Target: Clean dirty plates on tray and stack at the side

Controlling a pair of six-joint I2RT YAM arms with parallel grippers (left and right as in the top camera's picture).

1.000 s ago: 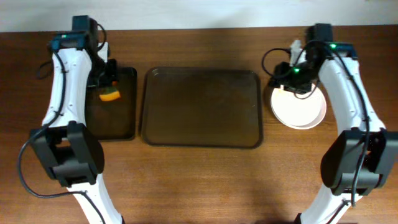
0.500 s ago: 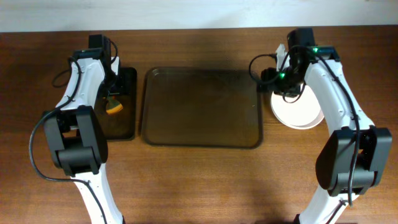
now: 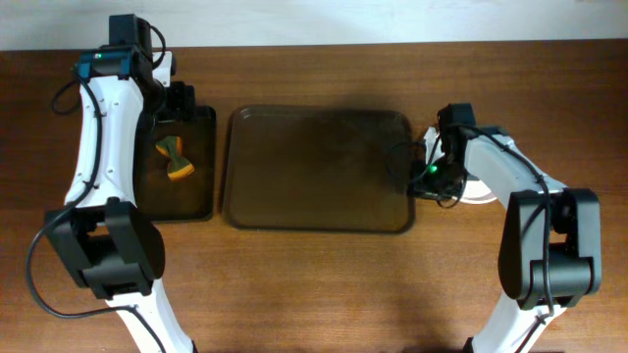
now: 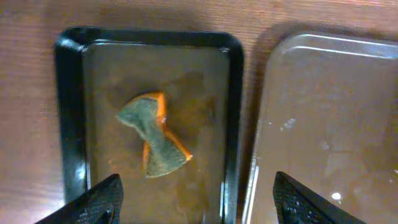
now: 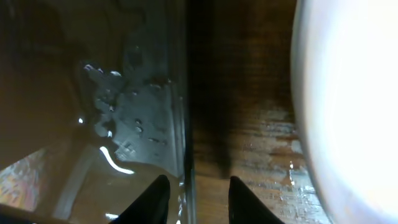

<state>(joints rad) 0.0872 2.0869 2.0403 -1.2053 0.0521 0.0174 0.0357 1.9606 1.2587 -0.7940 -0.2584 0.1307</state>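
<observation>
The brown tray (image 3: 319,167) lies bare and wet in the middle; no plate is on it. A white plate (image 5: 348,93) rests on the table right of it, mostly hidden under my right arm in the overhead view. My right gripper (image 3: 429,180) is low at the tray's right rim (image 5: 186,149). Its fingers (image 5: 155,199) stand a little apart, one on each side of the rim, and grip nothing. My left gripper (image 4: 202,205) is wide open and empty, above the right edge of the black tray (image 4: 233,124).
An orange and grey-green sponge (image 4: 152,140) lies loose in the narrow black tray (image 3: 201,196) left of the brown tray (image 4: 323,124). Water drops sit on the wood (image 5: 261,149) between the tray rim and the plate.
My left gripper opened, left the sponge in the black tray and drew back. My right gripper moved from above the plate down to the tray's right rim, its jaws narrowing.
</observation>
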